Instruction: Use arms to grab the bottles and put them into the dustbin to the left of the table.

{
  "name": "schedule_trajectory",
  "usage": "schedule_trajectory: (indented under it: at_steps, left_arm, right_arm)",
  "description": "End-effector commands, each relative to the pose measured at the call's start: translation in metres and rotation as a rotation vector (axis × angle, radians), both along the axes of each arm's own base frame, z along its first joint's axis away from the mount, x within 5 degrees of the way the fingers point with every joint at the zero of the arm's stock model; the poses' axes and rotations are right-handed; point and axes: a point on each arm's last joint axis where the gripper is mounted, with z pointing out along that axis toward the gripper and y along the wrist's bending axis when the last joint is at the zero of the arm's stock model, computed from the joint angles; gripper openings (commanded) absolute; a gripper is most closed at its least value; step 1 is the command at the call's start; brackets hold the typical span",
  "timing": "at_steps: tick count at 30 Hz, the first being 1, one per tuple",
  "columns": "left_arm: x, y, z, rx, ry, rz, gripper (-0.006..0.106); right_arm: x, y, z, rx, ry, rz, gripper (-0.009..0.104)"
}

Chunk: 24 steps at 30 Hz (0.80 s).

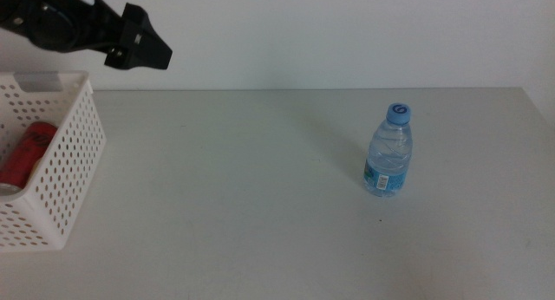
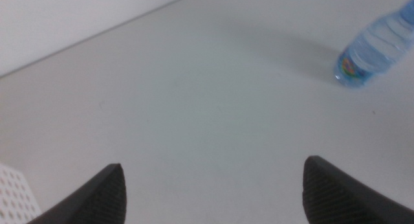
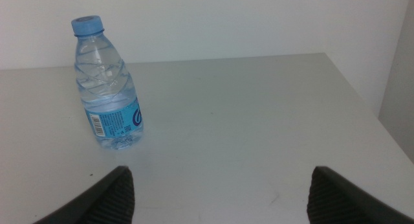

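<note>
Stood upright on the right half of the worktop (image 1: 260,187): a small clear water bottle (image 1: 388,151) with a blue cap and blue label, alone there, well apart from everything else. Lay at the left edge of the worktop: the white perforated dustbin (image 1: 74,161), with a red soda can (image 1: 24,153) resting on its side inside, partly hidden by the near wall.

Hovered in the air above the dustbin's far corner, reaching in from the upper left of the middle view: the left gripper (image 1: 139,48), black and wedge-shaped, touching nothing. Released, jaws spread wide apart in its wrist view (image 2: 213,188), with bare worktop between them, a corner of the dustbin (image 2: 13,188) just beside one jaw, and the water bottle (image 2: 375,46) far off.

Out of the middle view altogether: the right arm. Waited low over the worktop, its right gripper (image 3: 220,195) released as well, jaws far apart and holding nothing, pointed across the surface with the water bottle (image 3: 107,85) upright ahead of it, off toward one jaw and not between the two.
</note>
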Motion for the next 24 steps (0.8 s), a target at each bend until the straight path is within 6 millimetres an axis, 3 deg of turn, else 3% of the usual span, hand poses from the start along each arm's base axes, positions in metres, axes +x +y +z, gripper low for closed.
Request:
schedule_trajectory:
  at_steps: [1, 5, 9, 13, 16, 24]
  left_arm:
    - [-0.033, 0.001, 0.018, -0.020, -0.085, 0.000, 0.093]
    - [-0.088, 0.005, 0.006, -0.011, -0.112, 0.011, 0.093]
    - [-0.150, 0.007, -0.002, -0.055, -0.250, 0.026, 0.093]
    - [-0.191, 0.009, -0.014, -0.112, -0.339, -0.010, 0.093]
    - [-0.203, 0.011, -0.017, -0.117, -0.367, -0.029, 0.093]
    - [-0.199, 0.004, -0.017, -0.135, -0.399, -0.065, 0.093]
  right_arm:
    - [-0.001, 0.000, 0.012, -0.018, -0.110, -0.002, 0.094]
    - [-0.001, 0.000, 0.012, -0.018, -0.110, -0.002, 0.094]
    - [-0.001, 0.000, 0.012, -0.018, -0.110, -0.002, 0.094]
    - [-0.001, 0.000, 0.012, -0.018, -0.110, -0.002, 0.094]
    - [-0.001, 0.000, 0.012, -0.018, -0.110, -0.002, 0.094]
    - [-0.001, 0.000, 0.012, -0.018, -0.110, -0.002, 0.094]
